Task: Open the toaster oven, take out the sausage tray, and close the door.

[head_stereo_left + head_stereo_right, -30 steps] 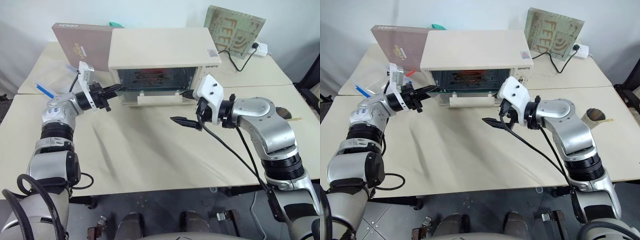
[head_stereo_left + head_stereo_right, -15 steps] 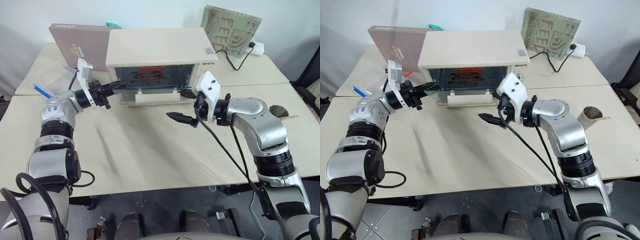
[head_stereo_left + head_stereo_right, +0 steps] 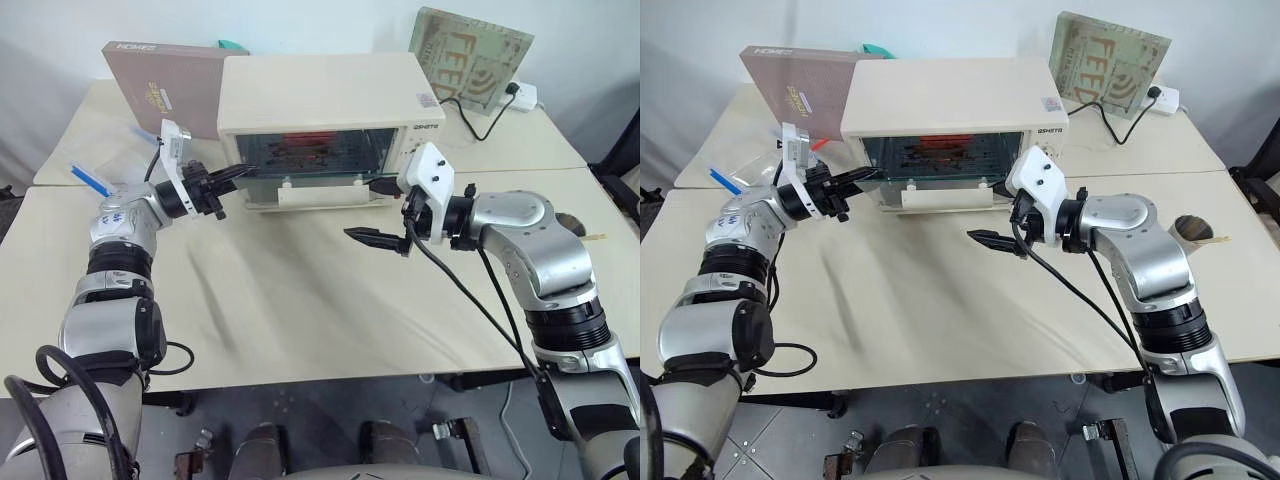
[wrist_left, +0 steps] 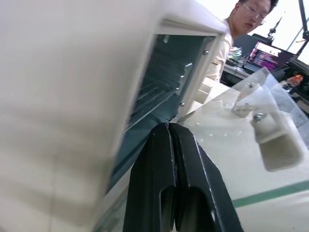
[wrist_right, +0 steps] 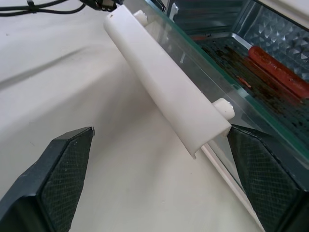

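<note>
1. Oven [image 3: 325, 100] stands at the back of the table [image 3: 300, 300], and its door [image 5: 212, 77] hangs only partly open, so the opening step looks unfinished.

2. Tray [image 5: 251, 67] sits inside on the rack with the red sausage [image 5: 277, 72] lying on it; taking it out has not begun, and closing the door comes after that.

3. Right gripper [image 3: 380, 213] hovers just in front of the door's handle [image 5: 166, 87], its fingers spread wide with nothing between them; I judge it is lining up to open the door further.

4. Left gripper [image 3: 236, 174] sits at the oven's left front corner with its fingers pressed together. They hold nothing I can make out, though the tips are right at the door's left edge and may be touching it.

5. From above, the glass glare and dark interior blur the tray to a reddish smear; its edges and how far back it sits are hard to judge.

6. Brown box [image 3: 165, 85] behind the oven hides part of the table's far left.
</note>
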Controlling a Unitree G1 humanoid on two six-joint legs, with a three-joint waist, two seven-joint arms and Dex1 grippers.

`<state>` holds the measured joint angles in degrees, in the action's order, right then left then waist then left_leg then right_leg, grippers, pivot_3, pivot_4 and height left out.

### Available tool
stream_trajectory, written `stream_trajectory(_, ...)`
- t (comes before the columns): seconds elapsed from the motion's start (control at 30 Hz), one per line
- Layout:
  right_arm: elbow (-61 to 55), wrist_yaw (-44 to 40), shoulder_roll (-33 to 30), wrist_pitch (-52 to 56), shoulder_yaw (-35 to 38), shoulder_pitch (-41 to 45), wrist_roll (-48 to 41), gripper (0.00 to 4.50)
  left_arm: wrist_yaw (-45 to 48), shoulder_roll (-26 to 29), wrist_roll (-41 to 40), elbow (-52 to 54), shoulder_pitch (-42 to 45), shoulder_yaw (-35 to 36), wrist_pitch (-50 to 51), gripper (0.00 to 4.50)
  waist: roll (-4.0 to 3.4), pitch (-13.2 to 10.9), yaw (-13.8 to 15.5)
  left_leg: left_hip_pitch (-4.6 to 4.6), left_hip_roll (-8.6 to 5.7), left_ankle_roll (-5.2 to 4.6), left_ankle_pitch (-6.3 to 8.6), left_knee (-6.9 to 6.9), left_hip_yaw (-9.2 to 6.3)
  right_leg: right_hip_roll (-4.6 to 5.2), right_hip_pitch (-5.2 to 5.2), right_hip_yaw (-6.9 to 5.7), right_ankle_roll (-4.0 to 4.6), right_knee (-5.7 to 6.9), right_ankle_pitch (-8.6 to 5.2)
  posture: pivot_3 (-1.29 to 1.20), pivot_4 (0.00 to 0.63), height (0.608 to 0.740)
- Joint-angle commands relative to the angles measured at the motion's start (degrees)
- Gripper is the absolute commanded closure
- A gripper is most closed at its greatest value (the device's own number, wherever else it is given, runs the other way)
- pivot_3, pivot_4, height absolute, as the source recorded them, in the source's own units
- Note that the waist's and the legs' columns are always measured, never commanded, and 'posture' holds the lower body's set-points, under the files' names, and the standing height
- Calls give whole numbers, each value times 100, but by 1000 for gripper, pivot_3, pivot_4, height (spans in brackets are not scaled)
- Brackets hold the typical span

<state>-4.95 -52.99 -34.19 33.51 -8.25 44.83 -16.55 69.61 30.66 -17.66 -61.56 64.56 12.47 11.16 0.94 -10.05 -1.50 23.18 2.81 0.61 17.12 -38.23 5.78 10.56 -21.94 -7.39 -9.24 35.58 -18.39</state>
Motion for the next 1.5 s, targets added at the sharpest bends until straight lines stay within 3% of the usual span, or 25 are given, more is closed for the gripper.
stream_trajectory(0.03, 308, -23, -232, 135, -81, -119, 225, 0, 60, 21, -37, 129, 56, 40, -23, 4474, 0, 0, 6, 0, 0, 0, 0, -4, 0, 0, 2, 0, 0, 0, 0, 0, 150, 740)
stream_trajectory(0.27, 304, 154, -501, -419, -384, -266, 872, 0, 37, 32, -34, 104, 55, 60, -60, 4474, 7, -3, 81, 5, -1, -3, 2, -12, -6, 1, 5, -1, 0, -2, 0, 0, 150, 740)
stream_trajectory(0.47, -17, 353, -83, 332, 161, -449, 249, 0, 39, 16, -36, 113, 33, 70, -72, 4474, 3, -5, -25, 12, 0, 1, -1, 8, 8, 1, -25, -3, 0, 6, 0, 0, 150, 740)
stream_trajectory(0.7, -751, 193, -350, 919, 304, -765, -87, 0, 164, -31, -29, 206, -37, 2, 36, 4474, 3, -5, -13, 13, 0, 0, 0, 14, 10, 1, -32, -2, 0, 7, 0, 0, 150, 740)
stream_trajectory(0.93, -2394, -694, -1980, 1880, 925, -1744, -969, 0, 611, 59, 144, 388, -158, -344, 211, 4474, 9, -11, 43, 18, 0, -3, 2, 11, 14, 3, -34, 0, 0, 5, 0, 0, 150, 740)
stream_trajectory(1.1, -2628, -894, -2779, 2063, 1562, -2056, -1294, 0, 914, 197, 565, 377, -162, -798, 132, 4474, 12, -12, 98, 16, 0, -3, 2, 4, 29, 3, -35, 9, 0, 2, 0, 0, 150, 740)
stream_trajectory(1.3, -2533, -561, -2688, 2041, 1570, -1718, -1418, 0, 914, 126, 912, 246, -96, -1138, -233, 4474, 14, -13, 144, 17, 1, -4, 2, -3, 39, 4, -42, 19, 0, 2, 0, 0, 150, 740)
stream_trajectory(1.5, -2436, 184, -2033, 2086, 1002, -991, -1275, 0, 848, -18, 1506, 197, -180, -1675, -709, 4474, 15, -14, 148, 20, 1, -4, 2, -9, 40, 4, -44, 19, 0, 5, 0, 0, 150, 740)
